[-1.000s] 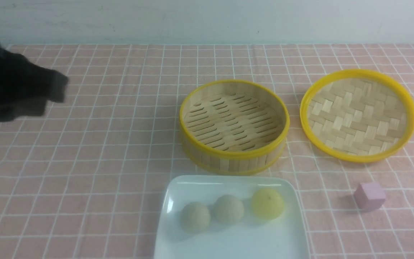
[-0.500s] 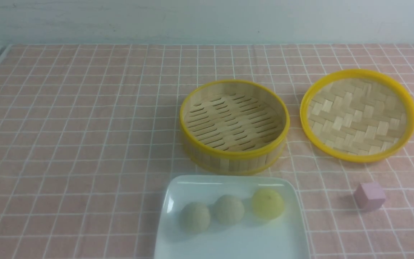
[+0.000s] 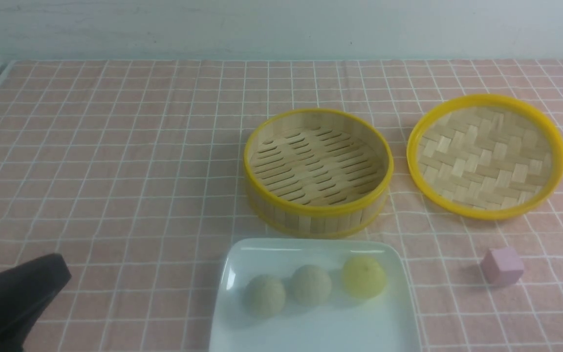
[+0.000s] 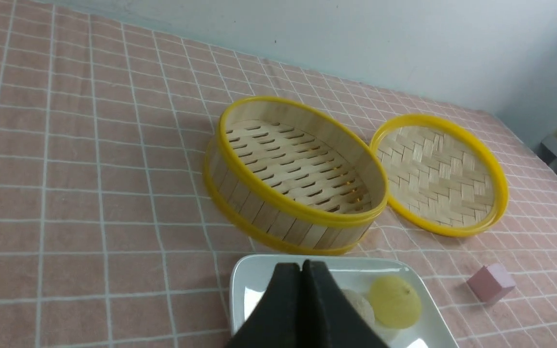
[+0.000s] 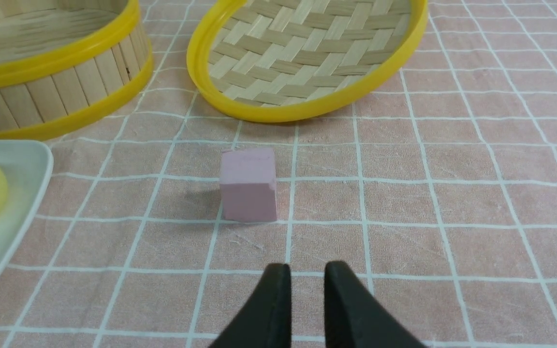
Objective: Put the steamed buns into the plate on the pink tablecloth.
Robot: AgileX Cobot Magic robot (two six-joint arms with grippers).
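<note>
Three steamed buns, one plate, one steamer basket, one lid, one cube.

The left pincer, jaws pressed together and empty, hangs to the left of the plate, in its own wrist view hiding part of a beige bun beside the yellow bun. Beyond sit the steamer, lid and cube on the tablecloth.

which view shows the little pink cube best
The right wrist view: the pink cube sits close and sharp in mid-frame, ahead of the right gripper. The front view shows it small, to the right of the plate. The left wrist view shows it small near the frame's edge.
</note>
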